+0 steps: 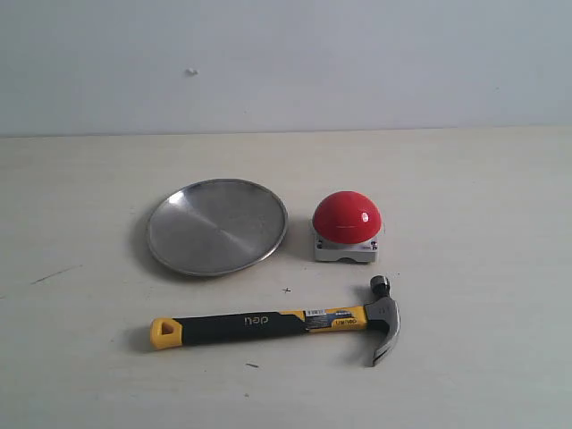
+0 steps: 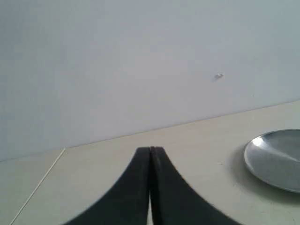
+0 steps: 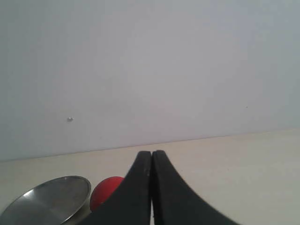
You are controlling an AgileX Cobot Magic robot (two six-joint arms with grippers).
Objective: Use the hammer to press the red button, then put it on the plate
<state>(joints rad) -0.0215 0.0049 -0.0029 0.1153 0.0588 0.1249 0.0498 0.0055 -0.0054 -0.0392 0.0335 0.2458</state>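
1. My left claw (image 2: 150,149) is closed, its two black fingers pressed flat together with nothing between them. It points across the pale bench (image 1: 483,223) toward the plain wall (image 1: 357,54), and the plate lies off to one side of it, well apart.
2. The plate (image 1: 217,226) sits flat on the bench, left of centre, its brushed silver surface bare and catching the light.
3. The hammer (image 1: 268,323) lies flat on the bench, nearer the front edge than the plate. Its handle runs left to right, with the yellow butt end at the left, in front of the plate. The dark head is at the right, in front of the button, near it but apart. Neither of my claws touches it.
4. The button (image 1: 347,217) stands just right of the plate, close to its rim but not touching, a glossy red dome on a low grey base.
5. My right claw (image 3: 152,152) is likewise closed, fingers meeting along their whole length, and it grips nothing. Past it I see the plate's rim and a slice of the red dome, both well apart from my fingertips.
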